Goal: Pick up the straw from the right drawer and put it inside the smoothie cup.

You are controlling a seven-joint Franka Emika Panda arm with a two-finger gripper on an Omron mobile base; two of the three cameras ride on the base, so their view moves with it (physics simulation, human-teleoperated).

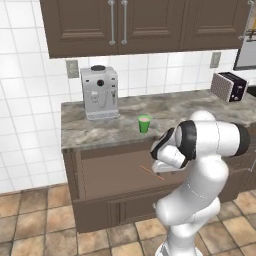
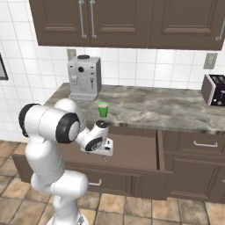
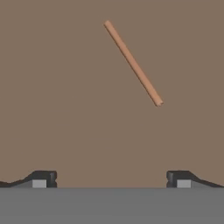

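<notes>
The thin orange-brown straw [image 3: 133, 63] lies flat and diagonal on the brown floor of the open left drawer [image 2: 132, 151]; from the left base camera the straw [image 1: 151, 172] shows just left of my hand. My gripper [image 3: 111, 179] hangs over the drawer pointing down, open and empty, its fingertips [image 3: 43, 178] spread wide with the straw ahead of them and slightly to the right. The small green smoothie cup [image 1: 144, 123] stands upright on the counter near its front edge, above the drawer; the right base camera shows the cup [image 2: 103, 109] too.
A grey coffee machine [image 1: 99, 92] stands on the marble counter [image 1: 200, 112] left of the cup. A toaster [image 1: 229, 86] sits at the far right. Shut drawers [image 2: 193, 145] are right of and below the open one, and wall cabinets [image 1: 130, 25] hang overhead. The floor is tiled.
</notes>
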